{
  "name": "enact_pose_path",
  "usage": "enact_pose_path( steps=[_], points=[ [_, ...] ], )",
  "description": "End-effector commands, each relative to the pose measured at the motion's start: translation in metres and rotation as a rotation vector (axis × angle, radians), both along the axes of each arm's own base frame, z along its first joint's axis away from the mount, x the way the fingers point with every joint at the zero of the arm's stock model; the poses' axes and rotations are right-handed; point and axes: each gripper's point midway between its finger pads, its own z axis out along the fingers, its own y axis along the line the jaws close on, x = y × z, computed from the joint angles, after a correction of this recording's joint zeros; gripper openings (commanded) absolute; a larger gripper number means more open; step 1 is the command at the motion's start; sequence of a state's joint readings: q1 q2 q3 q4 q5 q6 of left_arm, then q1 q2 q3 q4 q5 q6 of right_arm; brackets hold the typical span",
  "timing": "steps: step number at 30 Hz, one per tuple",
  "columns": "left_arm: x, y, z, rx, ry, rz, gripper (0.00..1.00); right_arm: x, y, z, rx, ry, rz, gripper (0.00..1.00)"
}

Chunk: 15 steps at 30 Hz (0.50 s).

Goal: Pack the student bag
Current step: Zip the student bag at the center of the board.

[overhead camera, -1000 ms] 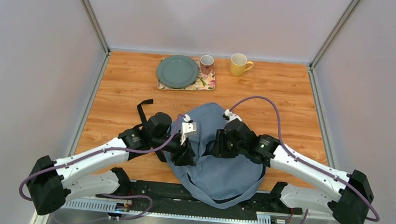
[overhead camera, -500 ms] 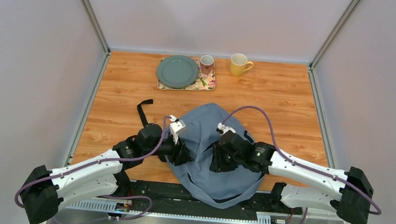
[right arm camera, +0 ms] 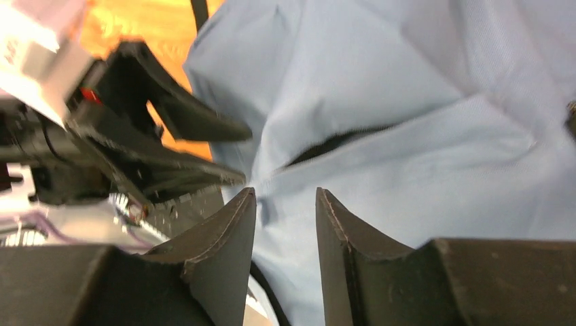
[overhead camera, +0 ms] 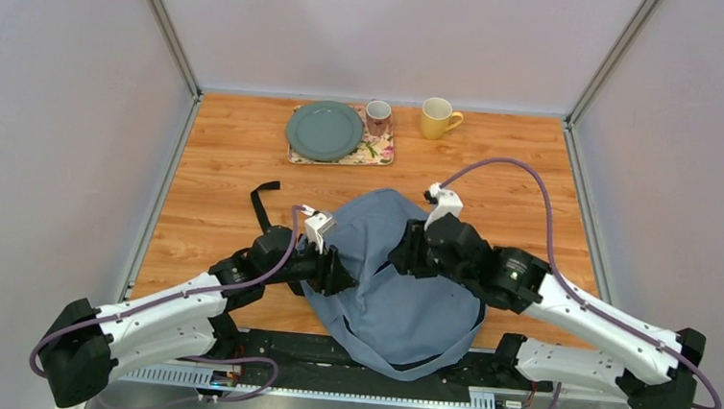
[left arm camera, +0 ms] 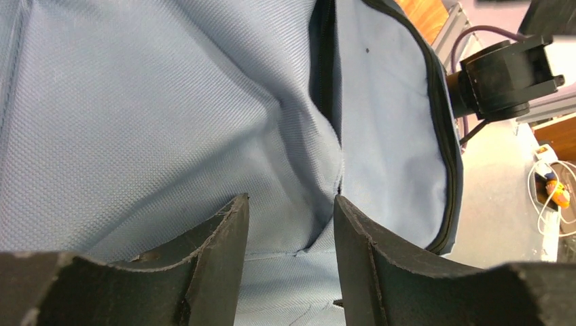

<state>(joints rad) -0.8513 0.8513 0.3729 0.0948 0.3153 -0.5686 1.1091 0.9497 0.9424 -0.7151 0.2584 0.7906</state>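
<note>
Wooden counter (overhead camera: 533,178) carries the student bag (overhead camera: 399,308); I see my left hand (left arm camera: 289,198) half open, my right hand (right arm camera: 285,191) narrower, both parted over its fabric, gripping nothing.

The student bag (overhead camera: 399,303) is matt, woven grey-blue cloth; the table (overhead camera: 226,166) is smooth wood-grain; the plate (overhead camera: 324,130) and yellow mug (overhead camera: 435,118) look glossy ceramic.
</note>
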Motion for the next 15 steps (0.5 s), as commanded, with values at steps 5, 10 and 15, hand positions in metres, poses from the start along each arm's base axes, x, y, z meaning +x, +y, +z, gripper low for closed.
enact_pose_path(
  steps=[5,10,15],
  points=[
    [-0.001,-0.008,-0.015,0.095,0.107,-0.031,0.57,0.046,0.053,-0.005,-0.142,-0.063,0.094,0.41],
    [-0.010,-0.008,-0.020,0.083,0.119,-0.056,0.53,0.040,0.051,-0.063,-0.330,0.078,0.123,0.38],
    [-0.018,0.009,-0.034,0.156,0.120,-0.058,0.53,0.018,0.020,-0.129,-0.466,0.205,0.107,0.36]
  ],
)
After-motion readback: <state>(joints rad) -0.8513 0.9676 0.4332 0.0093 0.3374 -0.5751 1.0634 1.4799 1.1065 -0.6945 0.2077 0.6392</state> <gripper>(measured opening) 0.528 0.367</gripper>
